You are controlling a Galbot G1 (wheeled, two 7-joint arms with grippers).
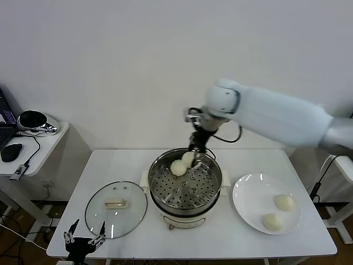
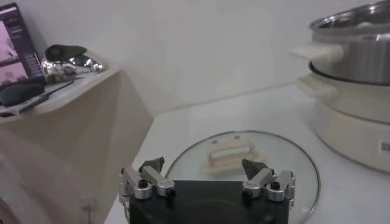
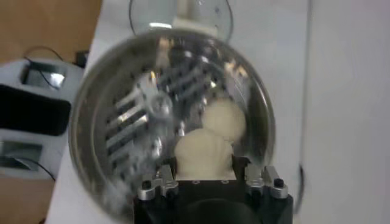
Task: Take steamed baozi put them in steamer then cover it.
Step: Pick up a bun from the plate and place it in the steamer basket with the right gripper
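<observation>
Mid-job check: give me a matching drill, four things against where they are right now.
Things:
1. glass cover
2. right end effector
3. left end effector
4. white plate

Places or states:
A. holds two baozi
B. over the steamer, shut on a baozi
C. flat on the table, left of the steamer
D. open, at the table's near left edge

Pairs: 1-C, 2-B, 3-D, 4-A

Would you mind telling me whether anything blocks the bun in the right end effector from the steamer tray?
Nothing visible does: the right end effector holds a baozi inside the open steamer, beside one already there.
</observation>
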